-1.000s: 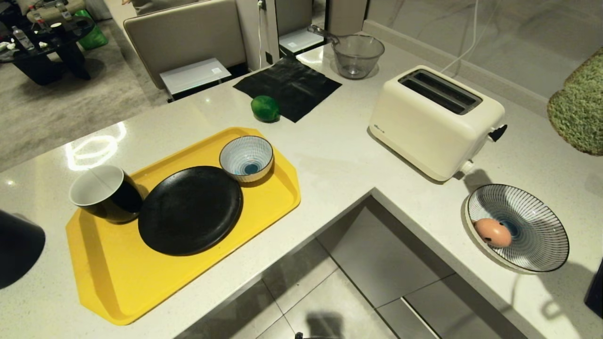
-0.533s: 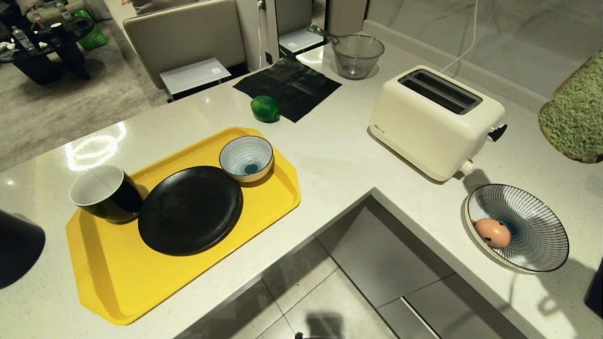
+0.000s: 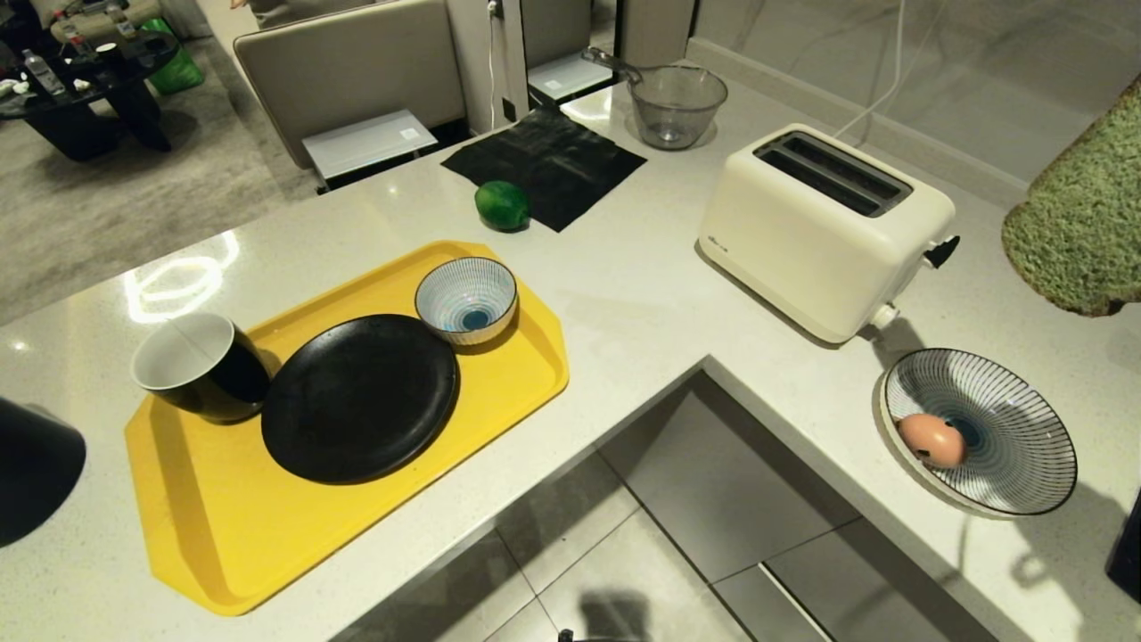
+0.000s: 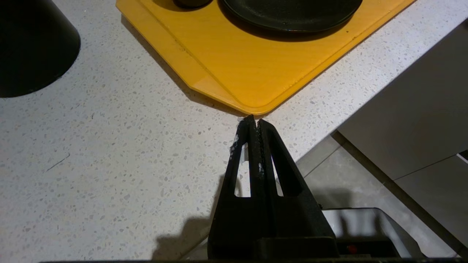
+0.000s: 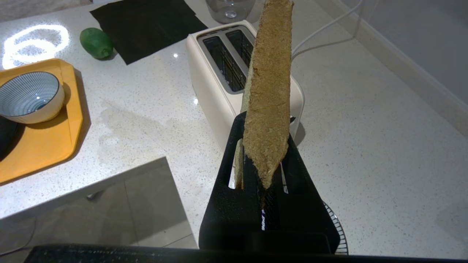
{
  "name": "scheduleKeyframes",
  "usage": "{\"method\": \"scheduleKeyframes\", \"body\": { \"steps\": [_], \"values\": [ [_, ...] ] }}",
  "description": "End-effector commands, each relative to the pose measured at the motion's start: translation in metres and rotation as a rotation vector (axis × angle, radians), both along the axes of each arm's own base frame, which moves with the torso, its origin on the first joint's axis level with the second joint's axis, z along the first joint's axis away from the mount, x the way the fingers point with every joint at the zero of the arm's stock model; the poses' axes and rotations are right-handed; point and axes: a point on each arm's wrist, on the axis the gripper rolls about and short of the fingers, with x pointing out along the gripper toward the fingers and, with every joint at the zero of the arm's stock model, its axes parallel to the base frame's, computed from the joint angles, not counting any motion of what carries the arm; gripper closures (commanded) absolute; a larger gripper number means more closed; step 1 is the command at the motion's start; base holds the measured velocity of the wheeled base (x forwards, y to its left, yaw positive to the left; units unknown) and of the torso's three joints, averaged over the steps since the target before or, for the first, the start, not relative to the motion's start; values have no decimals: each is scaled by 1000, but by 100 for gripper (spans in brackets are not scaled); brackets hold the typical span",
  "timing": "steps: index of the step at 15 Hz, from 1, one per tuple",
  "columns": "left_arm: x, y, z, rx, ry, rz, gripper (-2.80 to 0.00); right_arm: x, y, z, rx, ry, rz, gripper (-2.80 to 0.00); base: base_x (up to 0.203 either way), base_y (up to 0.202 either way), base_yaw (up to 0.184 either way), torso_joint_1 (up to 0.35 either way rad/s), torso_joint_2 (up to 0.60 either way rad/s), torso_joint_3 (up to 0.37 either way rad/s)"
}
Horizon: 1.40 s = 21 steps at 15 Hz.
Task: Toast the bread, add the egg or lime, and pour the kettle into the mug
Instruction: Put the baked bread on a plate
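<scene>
Bread held aloft beside the toaster

Bread (image 5: pixel 268 95) is pinched edge-on in the right gripper (image 5: pixel 264 164), up in the air to the right of the toaster (image 3: pixel 824 227), apparently short of its slots. Left gripper (image 4: pixel 255 126) hangs with fingers pressed together and empty, near the tray (image 4: pixel 234 69) corner. Egg (image 3: pixel 931 440) lies in the striped dish (image 3: pixel 1025 428); lime (image 3: pixel 502 204) touches the cloth (image 3: pixel 557 160).
</scene>
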Motion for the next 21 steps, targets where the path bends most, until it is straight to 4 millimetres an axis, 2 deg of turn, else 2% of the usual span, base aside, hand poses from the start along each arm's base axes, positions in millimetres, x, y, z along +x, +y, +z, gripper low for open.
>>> {"method": "scheduleKeyframes", "body": {
  "steps": [1,7,15,21],
  "values": [
    [0,0,0,-1,0,0,0,5,0,-1,-1,10,2,0,0,0,0,0,0,0],
    [0,0,0,-1,0,0,0,3,1,0,13,4,18,0,-137,0,0,-1,-1,6],
    [0,0,0,-1,0,0,0,-10,2,0,8,-20,82,0,0,0,0,0,0,0],
    [0,0,0,-1,0,0,0,-10,2,2,-2,-29,86,0,0,0,0,0,0,0]
  ]
}}
